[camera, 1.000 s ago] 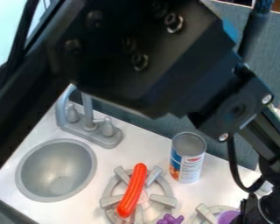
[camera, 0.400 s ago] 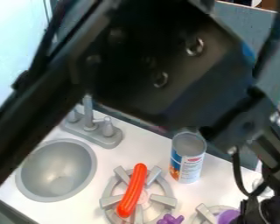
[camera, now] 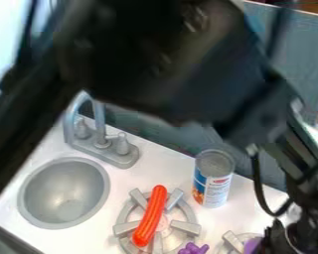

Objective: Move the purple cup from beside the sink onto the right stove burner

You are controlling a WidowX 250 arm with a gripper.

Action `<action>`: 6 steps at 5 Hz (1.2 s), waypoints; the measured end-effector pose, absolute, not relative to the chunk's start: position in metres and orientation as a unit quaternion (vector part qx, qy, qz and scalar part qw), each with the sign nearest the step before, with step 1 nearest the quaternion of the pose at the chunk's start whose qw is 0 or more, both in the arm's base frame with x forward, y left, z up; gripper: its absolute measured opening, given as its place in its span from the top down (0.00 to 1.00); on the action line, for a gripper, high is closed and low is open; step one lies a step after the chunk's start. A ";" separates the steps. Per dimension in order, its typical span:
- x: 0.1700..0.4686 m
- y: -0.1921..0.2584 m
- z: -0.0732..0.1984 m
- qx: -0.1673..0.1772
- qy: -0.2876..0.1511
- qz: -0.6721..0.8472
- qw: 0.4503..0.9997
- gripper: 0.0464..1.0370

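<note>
Near a purple object (camera: 252, 246) at lower right hangs the gripper (camera: 281, 244); its jaws' opening and hold, I cannot tell.

Blue-grey panel (camera: 251, 173) behind white countertop (camera: 29, 243).

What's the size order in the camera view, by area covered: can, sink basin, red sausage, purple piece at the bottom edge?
1. Sink basin
2. Can
3. Red sausage
4. Purple piece, visible part only; the frame edge cuts it off
</note>
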State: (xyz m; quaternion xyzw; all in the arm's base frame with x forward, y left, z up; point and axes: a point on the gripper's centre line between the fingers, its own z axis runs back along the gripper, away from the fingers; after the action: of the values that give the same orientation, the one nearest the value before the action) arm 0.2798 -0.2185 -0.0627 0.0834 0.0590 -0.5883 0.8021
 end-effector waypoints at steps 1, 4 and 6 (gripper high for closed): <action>0.285 -0.197 -0.024 0.060 0.005 -0.549 0.833 0.12; 0.283 -0.122 0.011 0.082 -0.003 -0.438 0.895 0.04; 0.262 -0.088 -0.009 0.091 0.067 -0.410 0.905 0.04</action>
State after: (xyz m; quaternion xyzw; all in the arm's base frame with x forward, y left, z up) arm 0.2622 -0.0877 -0.0089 0.0908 0.0673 -0.4095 0.9053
